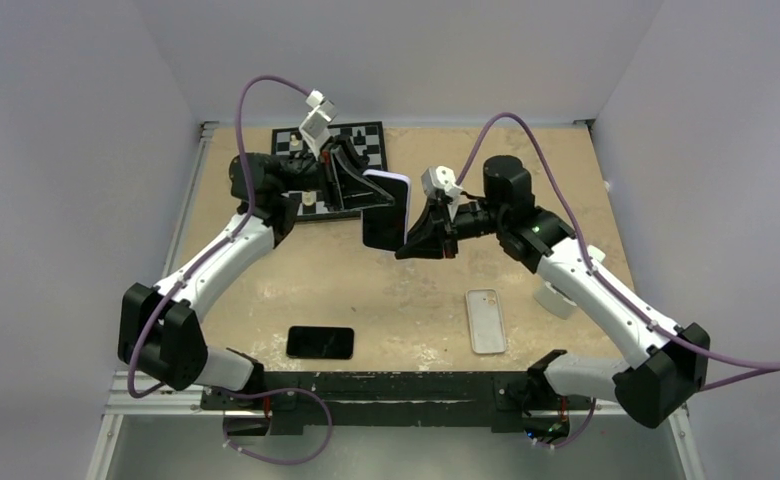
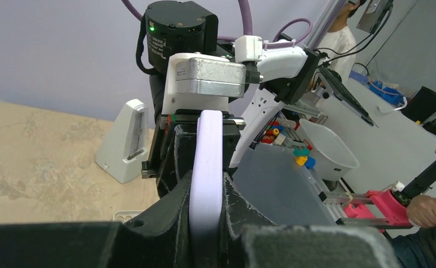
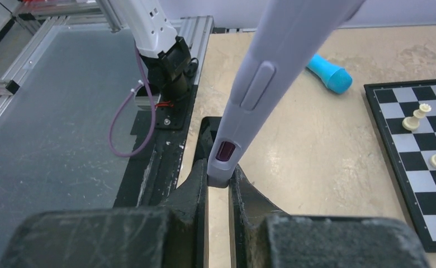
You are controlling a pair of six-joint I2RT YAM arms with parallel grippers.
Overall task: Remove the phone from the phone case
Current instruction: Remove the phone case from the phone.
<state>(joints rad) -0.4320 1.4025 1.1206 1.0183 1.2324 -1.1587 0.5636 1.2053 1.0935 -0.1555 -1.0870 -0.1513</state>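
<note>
A phone [image 1: 382, 222] with a dark face sits inside a lavender phone case [image 1: 396, 182], held on edge in the air above the table's middle. My left gripper [image 1: 359, 192] is shut on the case's upper left side; in the left wrist view the lavender edge [image 2: 206, 173] runs straight up between the jaws of that gripper [image 2: 207, 223]. My right gripper [image 1: 413, 236] is shut on the case's lower right corner. In the right wrist view the case [image 3: 260, 84], with its side button, slants down into the right gripper [image 3: 220, 180].
A second black phone [image 1: 320, 342] and a clear case [image 1: 486, 320] lie near the front edge. A chessboard [image 1: 366, 135] with pieces lies at the back, also seen as a chessboard [image 3: 422, 145]. A white wedge-shaped object [image 2: 123, 142] and a blue cylinder [image 3: 330, 73] rest on the table.
</note>
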